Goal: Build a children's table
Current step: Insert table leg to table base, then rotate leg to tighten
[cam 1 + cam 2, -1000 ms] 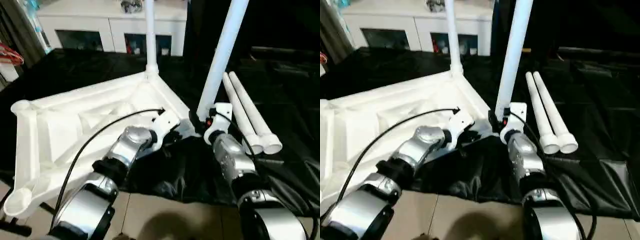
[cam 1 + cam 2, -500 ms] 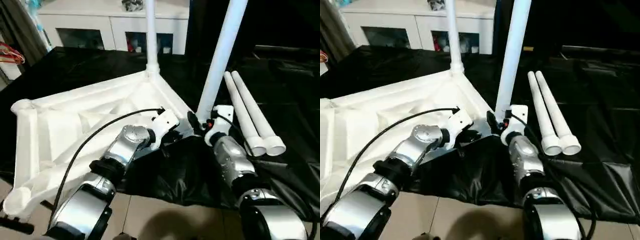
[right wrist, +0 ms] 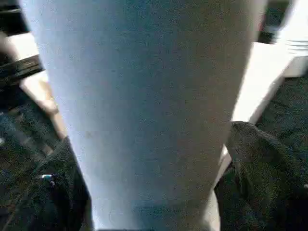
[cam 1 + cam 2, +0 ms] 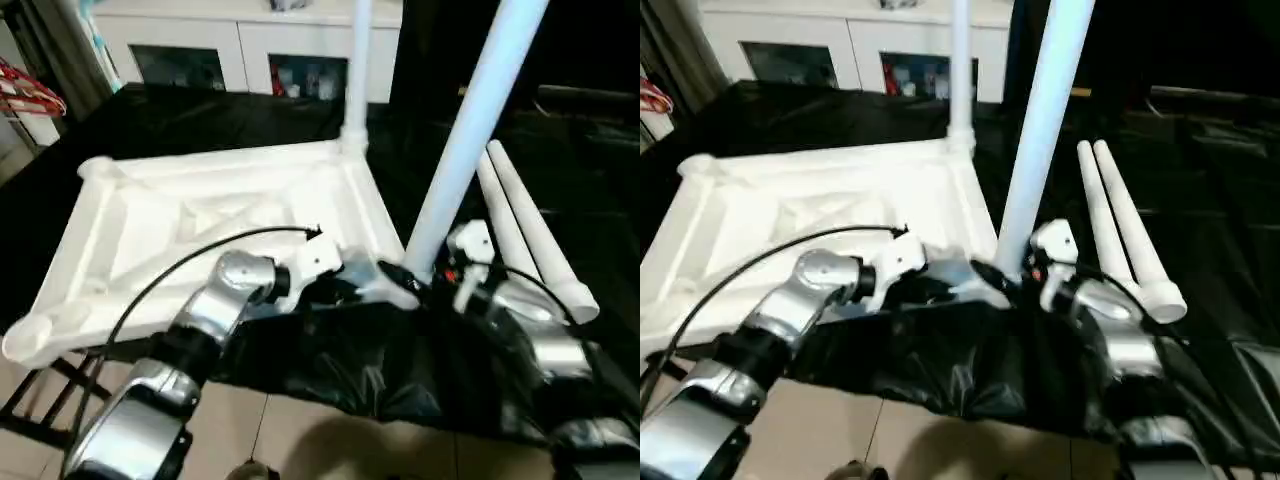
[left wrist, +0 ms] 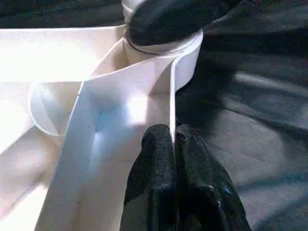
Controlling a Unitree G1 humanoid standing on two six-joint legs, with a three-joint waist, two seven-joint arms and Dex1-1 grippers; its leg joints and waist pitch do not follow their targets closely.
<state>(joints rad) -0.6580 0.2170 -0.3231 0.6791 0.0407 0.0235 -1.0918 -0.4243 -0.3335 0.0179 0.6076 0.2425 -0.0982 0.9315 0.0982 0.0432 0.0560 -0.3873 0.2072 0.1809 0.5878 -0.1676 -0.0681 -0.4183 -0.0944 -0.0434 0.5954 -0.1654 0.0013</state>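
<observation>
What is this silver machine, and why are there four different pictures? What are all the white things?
It is a robot with two silver arms, building a children's table. Two pictures come from cameras in its head, looking down over its arms. The other two come from small cameras on its wrists, looking along its black fingers.

The big white shape is the tabletop, lying upside down on a black cloth, so you see its ribs. Two legs already stand up from its corners: the far leg and the near leg. Two spare legs lie beside it.

The left gripper is shut, pinching the tabletop's thin edge near a corner. The right gripper has its fingers on either side of the near leg, one to each side.
</observation>
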